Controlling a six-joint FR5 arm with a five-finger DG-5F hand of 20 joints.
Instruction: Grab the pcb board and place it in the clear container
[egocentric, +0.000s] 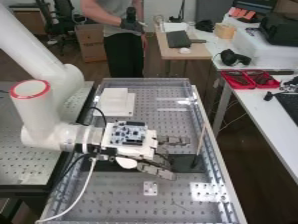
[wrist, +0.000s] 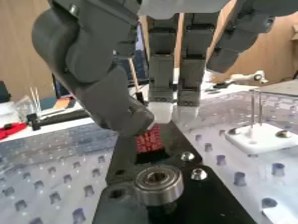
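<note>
The hand (egocentric: 157, 170) stretches from the left over a dark fixture on the bench, with its fingers pointing right. In the wrist view the hand (wrist: 161, 65) is open: long fingers hang straight, and the thumb lies across from them. A small red board (wrist: 149, 139) stands on the black fixture (wrist: 174, 207), just below the thumb's tip; whether they touch I cannot tell. Nothing is visibly pinched between thumb and fingers. I cannot make out a clear container with certainty; a pale stepped box (egocentric: 114, 102) sits on the bench behind the hand.
A round metal bearing (wrist: 158, 184) is mounted in front of the red board. A white block with metal pins (wrist: 256, 136) stands beside the fixture. Near the bench's right rail (egocentric: 214, 165), a thin stick (egocentric: 200, 142) rises. A bare circuit board (egocentric: 128, 133) rides atop the arm's wrist.
</note>
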